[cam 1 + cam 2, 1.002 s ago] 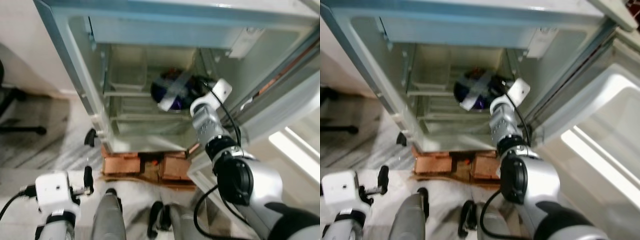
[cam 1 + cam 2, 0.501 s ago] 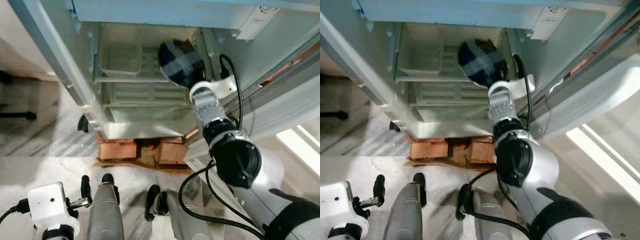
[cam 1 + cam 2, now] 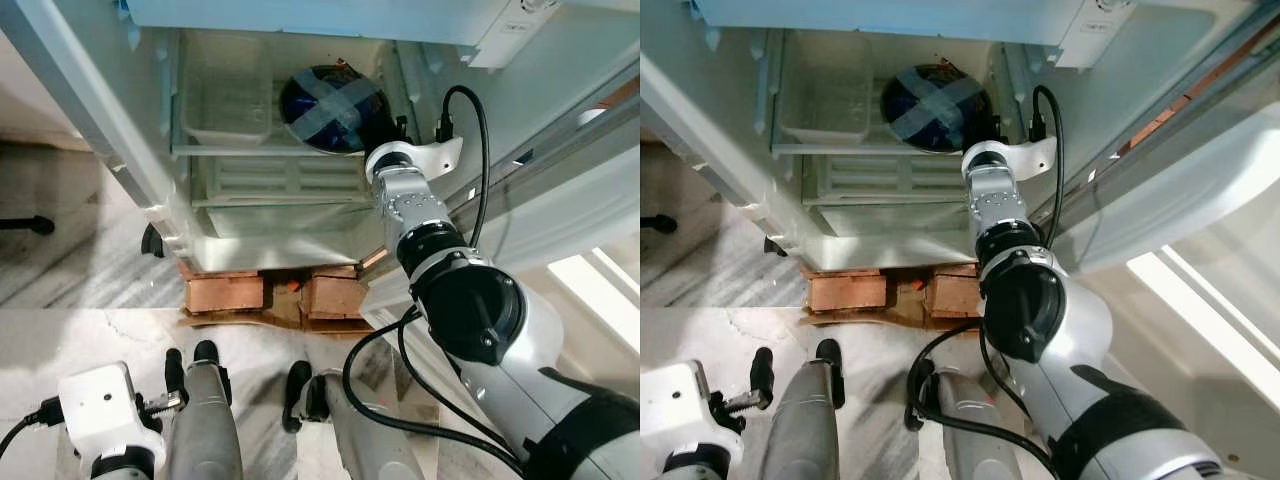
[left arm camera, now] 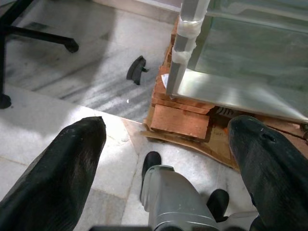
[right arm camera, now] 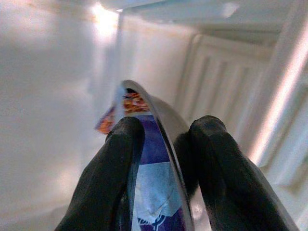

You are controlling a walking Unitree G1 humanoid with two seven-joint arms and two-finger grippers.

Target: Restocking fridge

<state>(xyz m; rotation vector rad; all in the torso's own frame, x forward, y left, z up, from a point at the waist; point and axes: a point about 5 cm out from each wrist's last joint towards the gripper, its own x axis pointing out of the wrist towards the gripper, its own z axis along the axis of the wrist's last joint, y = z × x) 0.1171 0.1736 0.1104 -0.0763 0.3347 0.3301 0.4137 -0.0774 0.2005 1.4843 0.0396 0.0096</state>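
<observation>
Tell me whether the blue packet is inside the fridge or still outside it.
Inside. The blue packet sits on a shelf within the open fridge, and the right gripper is pinched on its edge.

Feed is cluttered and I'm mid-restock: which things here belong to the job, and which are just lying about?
Job:
- fridge, open
- blue packet, inside on the shelf
- right gripper, pinching the packet

Lying about:
- bricks under the fridge
- left gripper, idle, open above the floor

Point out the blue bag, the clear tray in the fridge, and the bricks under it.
bag [image 3: 330, 108], left eye view, taped front.
tray [image 3: 224, 110], left eye view, its floor.
bricks [image 3: 224, 293], left eye view, left brick's face.
</observation>
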